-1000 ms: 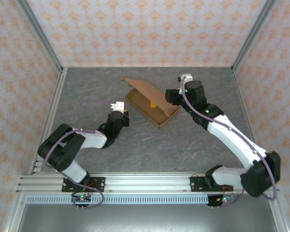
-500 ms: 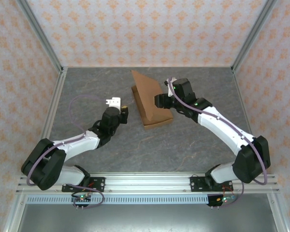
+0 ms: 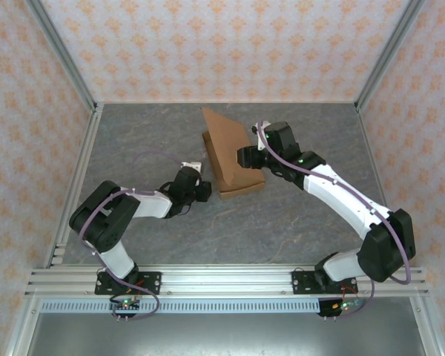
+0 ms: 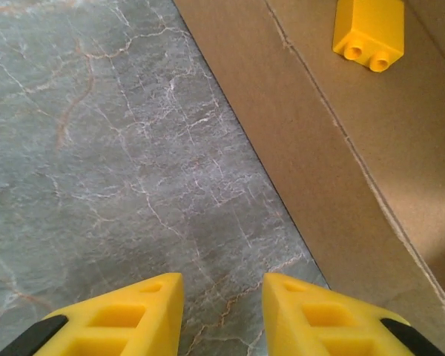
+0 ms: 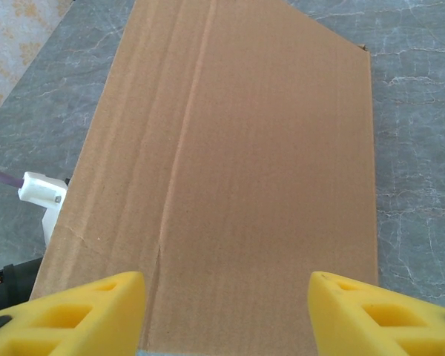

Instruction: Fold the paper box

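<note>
Our left gripper [image 4: 222, 289] hangs narrowly parted over the grey table [image 4: 96, 148], gripping nothing. The paper box [image 4: 319, 163] lies just ahead to its right, with a yellow block [image 4: 368, 33] inside. Our right gripper [image 5: 226, 289] stands wide, the box's cardboard directly ahead.

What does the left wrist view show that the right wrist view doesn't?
Left wrist: a yellow studded block lying on the paper box's cardboard, seen past the open left claw. Right wrist: the box's plain creased flap ahead of the open right claw, with a white connector at its left edge. Both: brown cardboard, grey marbled table, yellow fingers.
</note>
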You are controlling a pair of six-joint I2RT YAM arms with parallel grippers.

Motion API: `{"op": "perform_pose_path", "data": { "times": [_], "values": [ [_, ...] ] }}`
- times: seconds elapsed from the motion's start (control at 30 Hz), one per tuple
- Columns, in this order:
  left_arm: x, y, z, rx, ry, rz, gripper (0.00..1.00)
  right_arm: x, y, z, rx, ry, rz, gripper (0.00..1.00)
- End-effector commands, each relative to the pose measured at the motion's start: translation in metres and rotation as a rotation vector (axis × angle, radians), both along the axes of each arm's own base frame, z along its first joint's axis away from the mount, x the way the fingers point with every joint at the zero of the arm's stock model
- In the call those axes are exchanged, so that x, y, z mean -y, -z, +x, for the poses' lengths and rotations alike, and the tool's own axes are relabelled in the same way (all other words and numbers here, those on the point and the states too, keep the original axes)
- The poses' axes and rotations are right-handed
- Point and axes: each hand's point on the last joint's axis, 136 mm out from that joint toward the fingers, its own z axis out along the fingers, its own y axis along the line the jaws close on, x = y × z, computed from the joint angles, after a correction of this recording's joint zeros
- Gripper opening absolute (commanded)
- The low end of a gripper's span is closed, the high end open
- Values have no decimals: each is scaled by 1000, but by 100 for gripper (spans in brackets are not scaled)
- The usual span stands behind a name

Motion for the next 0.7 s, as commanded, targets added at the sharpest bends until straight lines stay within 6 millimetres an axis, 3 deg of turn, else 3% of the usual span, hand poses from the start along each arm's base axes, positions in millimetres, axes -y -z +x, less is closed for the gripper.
{"op": "perform_pose_path", "data": {
  "times": [0.0,0.2,0.37,0.5,0.67],
  "values": [
    [20,-18,13,43,20,-74,34,11,-1,0,15,21,-26,59],
    [44,-13,9,41,57,-89,33,16,-2,2,10,38,-21,59],
    [57,-10,6,40,77,-79,33,-5,-3,-2,-45,-51,20,60],
    [54,-10,5,46,66,-63,34,-25,-9,-4,-63,-132,18,63],
    [44,-7,2,50,53,-11,33,-42,1,6,-104,-183,-18,64]
  ]
}}
